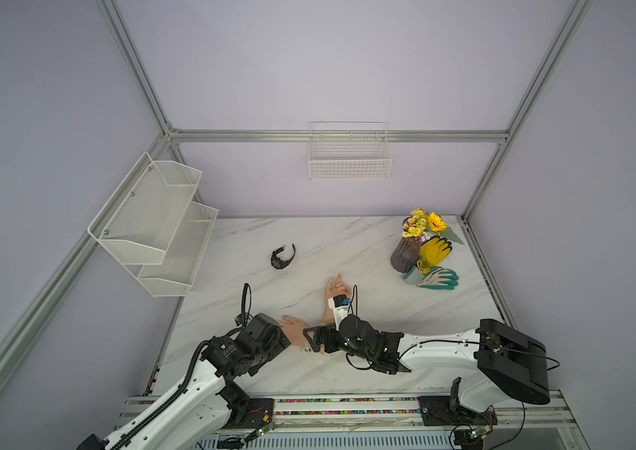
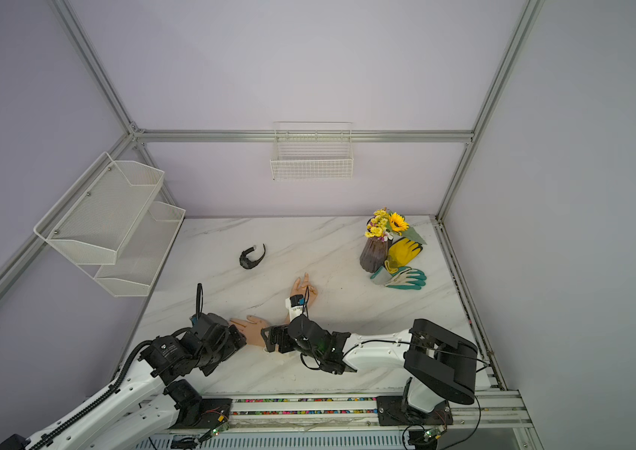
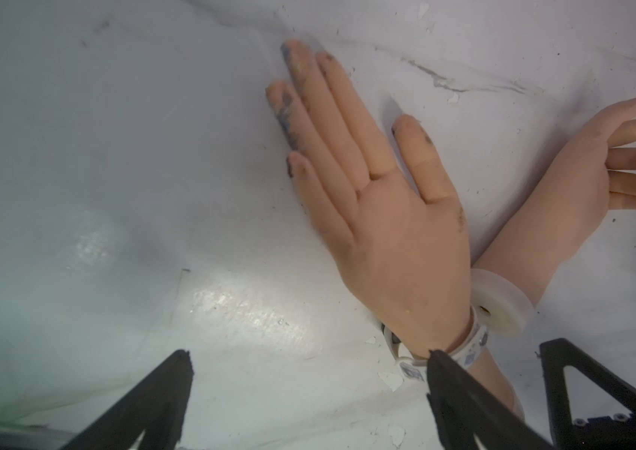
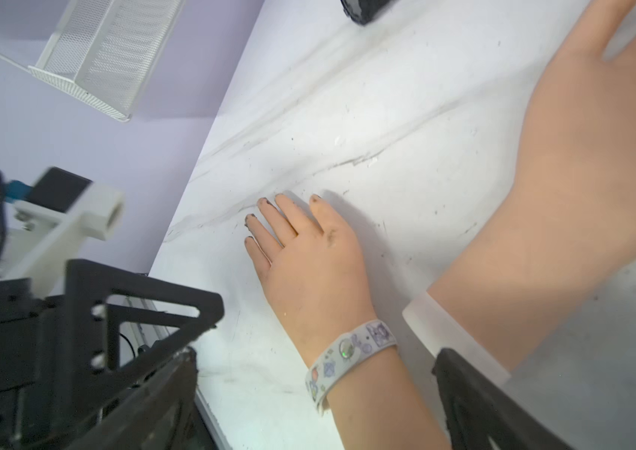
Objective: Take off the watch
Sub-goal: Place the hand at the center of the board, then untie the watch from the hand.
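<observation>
A mannequin hand (image 3: pixel 386 218) lies flat on the marble table (image 1: pixel 347 249), and a white watch (image 4: pixel 351 358) with small printed pictures circles its wrist. In the left wrist view my left gripper (image 3: pixel 310 362) is open; one fingertip (image 3: pixel 439 360) overlaps the watch band (image 3: pixel 472 343) from above without touching it and the other is over bare table. My right gripper (image 4: pixel 316 362) is open, one finger on each side of the same wrist and clear of it. In both top views the right gripper (image 1: pixel 314 339) (image 2: pixel 271 339) covers that wrist. A black watch (image 1: pixel 282 257) lies loose farther back.
A second mannequin hand (image 1: pixel 337 290) on a white disc base (image 3: pixel 503 304) lies right beside the banded wrist. A vase of flowers (image 1: pixel 406 255), a yellow glove (image 1: pixel 435 249) and a green-white glove (image 1: pixel 439 278) sit back right. A mesh shelf (image 1: pixel 156 222) and a wire basket (image 1: pixel 349 159) hang on the walls.
</observation>
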Robot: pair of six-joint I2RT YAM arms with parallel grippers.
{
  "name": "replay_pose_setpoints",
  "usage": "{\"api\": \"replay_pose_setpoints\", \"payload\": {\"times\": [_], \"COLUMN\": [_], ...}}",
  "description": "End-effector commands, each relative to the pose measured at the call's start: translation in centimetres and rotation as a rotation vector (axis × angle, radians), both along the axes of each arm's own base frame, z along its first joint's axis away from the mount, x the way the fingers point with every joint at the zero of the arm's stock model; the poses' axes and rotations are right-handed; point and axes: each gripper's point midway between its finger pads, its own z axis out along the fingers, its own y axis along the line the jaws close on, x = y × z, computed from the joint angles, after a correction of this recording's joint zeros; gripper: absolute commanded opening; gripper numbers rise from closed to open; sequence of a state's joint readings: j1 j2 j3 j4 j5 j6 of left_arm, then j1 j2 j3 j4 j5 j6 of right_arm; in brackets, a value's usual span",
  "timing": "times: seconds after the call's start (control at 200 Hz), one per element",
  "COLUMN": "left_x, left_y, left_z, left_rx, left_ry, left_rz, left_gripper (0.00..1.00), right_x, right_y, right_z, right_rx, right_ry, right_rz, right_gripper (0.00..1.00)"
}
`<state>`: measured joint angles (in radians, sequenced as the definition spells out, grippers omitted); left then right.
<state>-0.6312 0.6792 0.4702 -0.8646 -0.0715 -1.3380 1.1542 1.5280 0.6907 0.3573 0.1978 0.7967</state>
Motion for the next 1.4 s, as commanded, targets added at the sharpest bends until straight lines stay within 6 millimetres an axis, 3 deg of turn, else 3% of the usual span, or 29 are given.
{"api": "replay_pose_setpoints", "payload": {"times": [0.0,0.06,0.18,0.27,0.38,0.565,0.765,0.85,0.995,1.17,1.275,1.395], "left_x": [1.2,2.0,3.0,3.5,4.4,4.8,4.3,4.2,4.5,5.0,5.4,5.3], "left_y": [-4.9,-6.0,-4.8,-4.4,-5.7,-6.1,-4.1,-3.7,-3.7,-4.6,-5.1,-5.0], "left_z": [0.7,0.7,0.0,-0.7,-1.1,-2.2,-3.2,-3.3,-4.0,-3.7,-3.3,-3.6], "left_rx": [-0.338,-0.444,-0.42,-0.404,-0.483,-0.474,-0.388,-0.365,-0.385,-0.395,-0.391,-0.379], "left_ry": [-0.059,-0.098,-0.145,-0.161,-0.184,-0.172,-0.168,-0.176,-0.183,-0.211,-0.231,-0.226], "left_rz": [0.011,0.044,0.121,0.157,0.15,0.139,0.166,0.149,0.117,0.05,0.003,-0.002], "left_gripper": [0.9,0.9,0.91,0.91,0.86,0.68,0.39,0.28,0.2,0.13,0.07,0.01], "right_x": [0.9,0.9,0.2,0.0,-0.2,-0.9,-0.6,-2.3,-3.2,-3.9,-3.8,-1.7], "right_y": [-1.4,-1.5,-1.1,-1.0,-0.7,-0.1,-1.4,0.1,0.8,1.0,1.8,0.9], "right_z": [1.7,2.6,4.2,3.6,2.5,2.1,-0.5,0.2,2.1,4.2,3.1,0.9], "right_rx": [-0.063,-0.046,0.011,0.013,-0.004,0.021,-0.129,-0.07,0.097,0.302,0.311,0.3], "right_ry": [-0.143,-0.163,-0.206,-0.189,-0.162,-0.141,-0.123,-0.113,-0.012,0.106,0.17,0.235], "right_rz": [-0.034,-0.04,0.016,0.022,0.023,0.038,-0.01,0.111,0.123,0.164,0.178,0.113], "right_gripper": [0.97,0.97,0.97,0.97,0.97,0.97,0.96,0.93,0.9,0.76,0.72,0.63]}}
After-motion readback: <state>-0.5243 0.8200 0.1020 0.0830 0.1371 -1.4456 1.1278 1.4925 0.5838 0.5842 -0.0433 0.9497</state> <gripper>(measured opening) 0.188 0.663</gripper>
